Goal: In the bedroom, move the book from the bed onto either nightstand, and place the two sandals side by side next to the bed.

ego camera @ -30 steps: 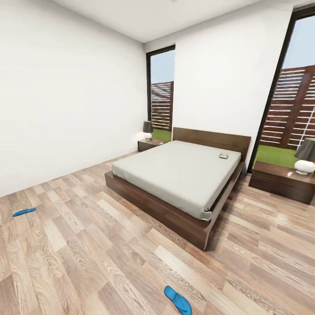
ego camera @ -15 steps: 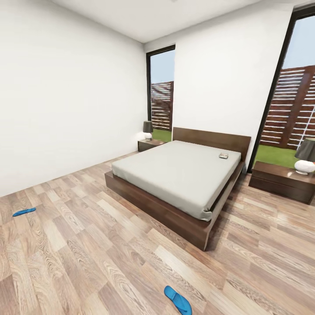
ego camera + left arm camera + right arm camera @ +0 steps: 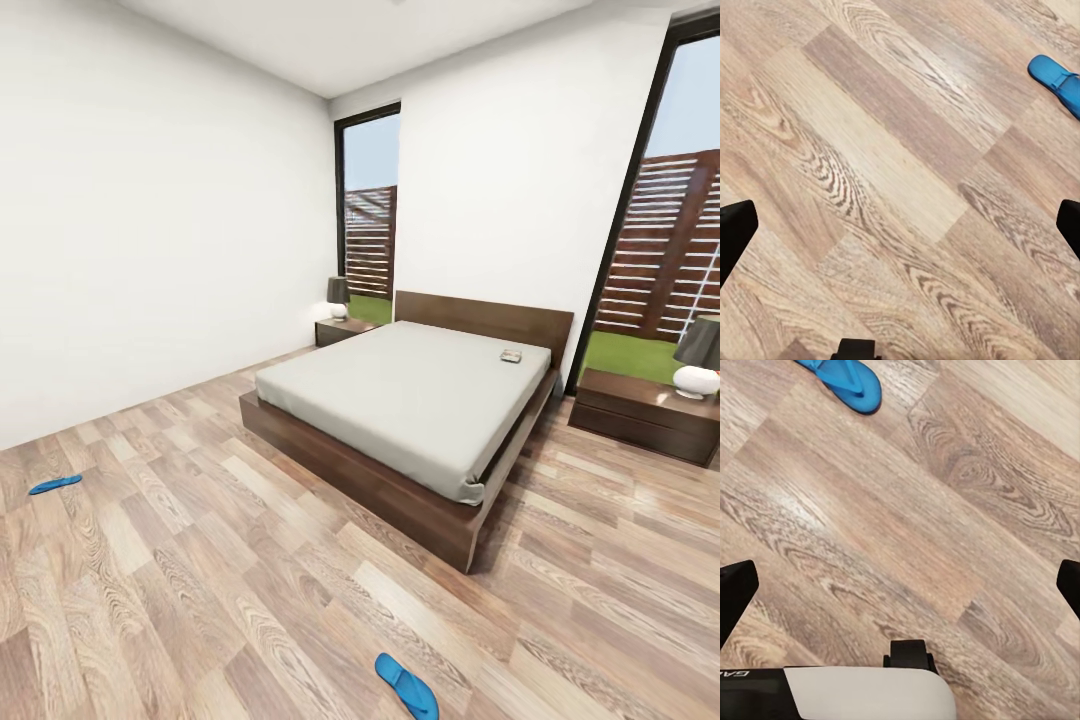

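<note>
Nothing has moved: book [image 3: 511, 356] lies on bed [image 3: 400, 400], sandals [image 3: 406, 686] apart, both end effectors [image 3: 900, 225] spread, empty.

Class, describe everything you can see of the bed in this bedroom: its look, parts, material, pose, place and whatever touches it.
The bed is large and low, with a dark brown, wood-looking frame and a plain headboard against the white far wall between two tall windows. A smooth pale grey mattress lies on it, bare of bedding. The frame rests on the wood-plank floor. A small book lies flat on the mattress near the headboard. A nightstand with a lamp stands at each side.
</note>
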